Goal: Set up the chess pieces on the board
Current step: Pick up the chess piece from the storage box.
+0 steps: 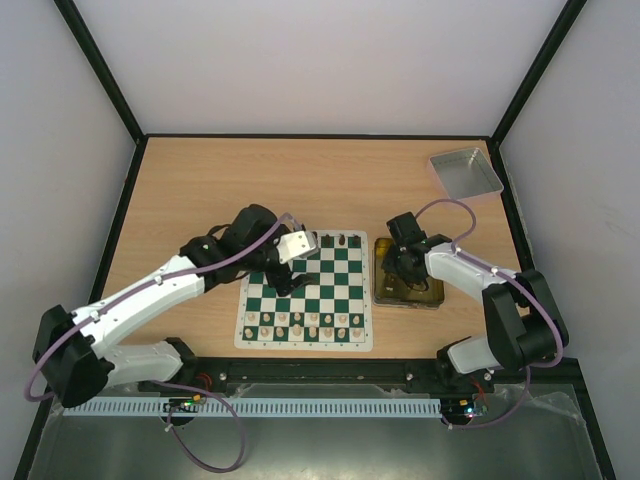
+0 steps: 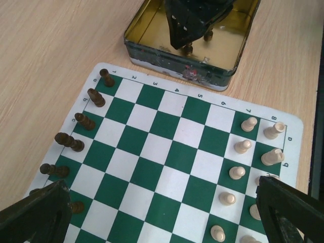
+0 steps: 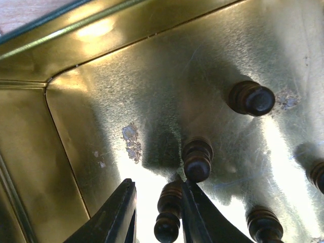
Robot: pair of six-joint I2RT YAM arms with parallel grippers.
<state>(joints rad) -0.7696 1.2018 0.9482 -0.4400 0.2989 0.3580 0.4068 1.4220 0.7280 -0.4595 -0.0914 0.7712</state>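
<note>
Right wrist: gold tin (image 3: 152, 76) holds chess pieces (image 3: 250, 97), one inside right end effector (image 3: 155, 183).

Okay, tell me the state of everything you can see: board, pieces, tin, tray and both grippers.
board: flat, partly set.
dark chess pieces: a row along one board edge, more in the tin.
pale pieces: standing in two rows at the opposite edge.
tin: open, no lid on.
grey tray: open side up.
left gripper: open, over the board.
right gripper: inside the tin, jaws either side of a dark piece, grip unclear.
</note>
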